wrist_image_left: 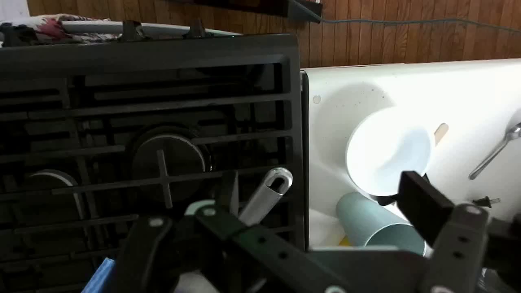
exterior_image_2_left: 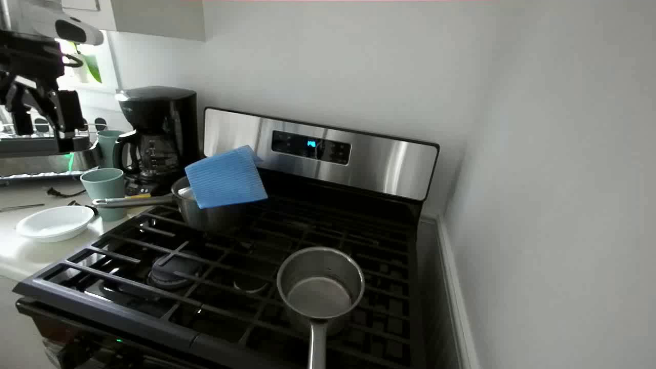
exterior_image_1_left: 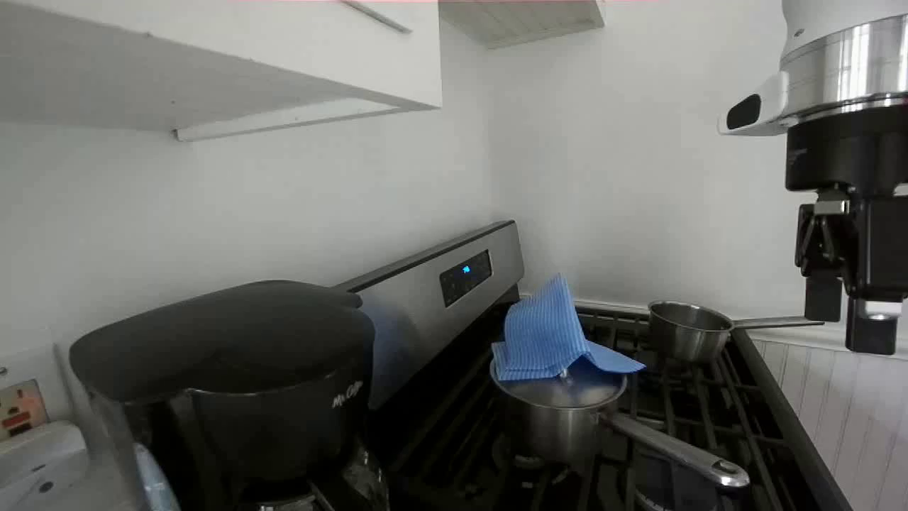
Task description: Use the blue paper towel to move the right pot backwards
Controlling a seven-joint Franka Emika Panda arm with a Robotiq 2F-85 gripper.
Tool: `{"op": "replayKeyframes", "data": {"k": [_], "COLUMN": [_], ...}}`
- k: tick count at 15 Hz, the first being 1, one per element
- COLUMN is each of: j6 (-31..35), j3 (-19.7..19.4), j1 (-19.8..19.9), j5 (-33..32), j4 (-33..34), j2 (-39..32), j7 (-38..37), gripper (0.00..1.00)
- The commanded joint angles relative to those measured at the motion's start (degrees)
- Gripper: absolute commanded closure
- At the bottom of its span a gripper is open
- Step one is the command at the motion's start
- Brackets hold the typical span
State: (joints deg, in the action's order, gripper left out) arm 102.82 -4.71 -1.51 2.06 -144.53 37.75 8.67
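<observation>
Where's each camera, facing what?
In an exterior view: near black plastic coffee maker, facing along black gas stove; white arm, black gripper right.
In an exterior view: stove's front, facing silver metal backguard; arm, gripper upper left.
Wrist view: arm-mounted, downward; stove, round white bowl; gripper bottom.
In both exterior views: blue striped towel.

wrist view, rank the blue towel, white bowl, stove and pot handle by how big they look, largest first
1. Stove, cut off by the picture's edge
2. White bowl
3. Pot handle, partly hidden by the claw
4. Blue towel, only a strip showing
</observation>
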Motion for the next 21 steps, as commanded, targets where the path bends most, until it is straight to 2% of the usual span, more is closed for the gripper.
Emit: {"op": "replayKeyframes", "data": {"k": [1,5,7,8,12,16,21], "j6": [-0.12,-0.12,3.87,3.65,13.48,19.64,25.00], "j3": [0.36,0.36,1.06,0.17,0.93,2.12,2.50], "j1": [0.42,0.42,2.07,1.46,2.73,4.32,5.50], "j5": [0.21,0.21,-1.76,-2.08,-5.71,-8.35,-9.49], "j4": [0.11,0.11,1.91,3.56,7.78,14.08,20.89], "j2": [-0.05,-0.05,-3.34,-5.63,-13.79,-24.32,-34.92], "j7": [0.19,0.19,-2.77,-0.03,-1.26,-8.57,-24.58], "gripper": [0.00,0.00,0.00,0.00,0.00,0.00,0.00]}}
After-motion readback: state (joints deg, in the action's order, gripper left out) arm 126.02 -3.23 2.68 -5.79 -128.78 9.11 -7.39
